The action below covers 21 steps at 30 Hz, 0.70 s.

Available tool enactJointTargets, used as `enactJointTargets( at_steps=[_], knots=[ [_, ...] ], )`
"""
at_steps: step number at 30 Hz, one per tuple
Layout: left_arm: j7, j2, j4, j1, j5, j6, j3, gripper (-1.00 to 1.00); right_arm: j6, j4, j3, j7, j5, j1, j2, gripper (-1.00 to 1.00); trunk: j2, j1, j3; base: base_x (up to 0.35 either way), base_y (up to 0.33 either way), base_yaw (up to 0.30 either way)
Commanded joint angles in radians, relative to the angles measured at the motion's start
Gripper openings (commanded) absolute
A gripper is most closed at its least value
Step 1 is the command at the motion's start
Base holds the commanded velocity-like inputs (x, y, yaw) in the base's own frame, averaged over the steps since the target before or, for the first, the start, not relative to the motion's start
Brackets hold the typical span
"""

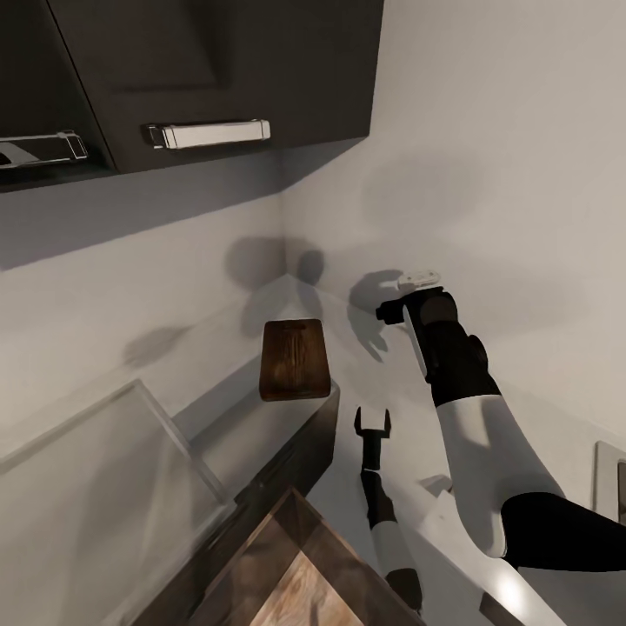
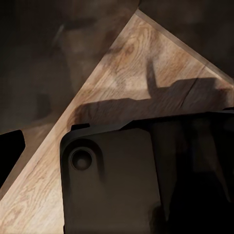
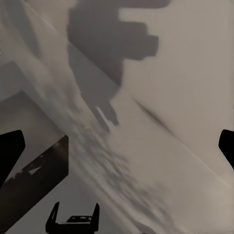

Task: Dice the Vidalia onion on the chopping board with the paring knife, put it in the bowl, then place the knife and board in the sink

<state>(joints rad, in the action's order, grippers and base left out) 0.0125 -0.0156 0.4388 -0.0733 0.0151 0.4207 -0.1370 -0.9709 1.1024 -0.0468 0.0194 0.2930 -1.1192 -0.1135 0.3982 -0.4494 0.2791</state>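
The dark brown chopping board lies on the grey countertop in the wall corner, near the counter's edge. My left gripper is open and empty, pointing up just right of and below the board; it also appears as the left gripper in the right wrist view. My right gripper is raised close to the white wall, right of the board. Its fingertips stand wide apart, open and empty. The Vidalia onion, paring knife, bowl and sink are out of view.
Dark upper cabinets with steel handles hang above the corner. A translucent pane lies low at the left. Dark cabinet fronts drop to a wooden floor. A grey framed edge shows at the far right.
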Motion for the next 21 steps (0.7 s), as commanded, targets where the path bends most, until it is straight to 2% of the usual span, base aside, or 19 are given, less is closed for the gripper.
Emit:
enactJointTargets(
  at_steps=[1,21],
  knots=[
    [0.001,0.0,0.001,0.0,0.002,0.001,-0.001,1.0,-0.005,0.001,-0.001,0.002,0.005,-0.001,0.0,1.0,0.002,-0.001,0.002,0.002,0.001,0.0],
    [0.001,0.0,0.001,0.0,0.002,0.001,-0.001,1.0,-0.005,0.001,-0.001,0.002,0.005,-0.001,0.0,1.0,0.002,-0.001,0.002,0.026,0.0,0.0]
  ],
)
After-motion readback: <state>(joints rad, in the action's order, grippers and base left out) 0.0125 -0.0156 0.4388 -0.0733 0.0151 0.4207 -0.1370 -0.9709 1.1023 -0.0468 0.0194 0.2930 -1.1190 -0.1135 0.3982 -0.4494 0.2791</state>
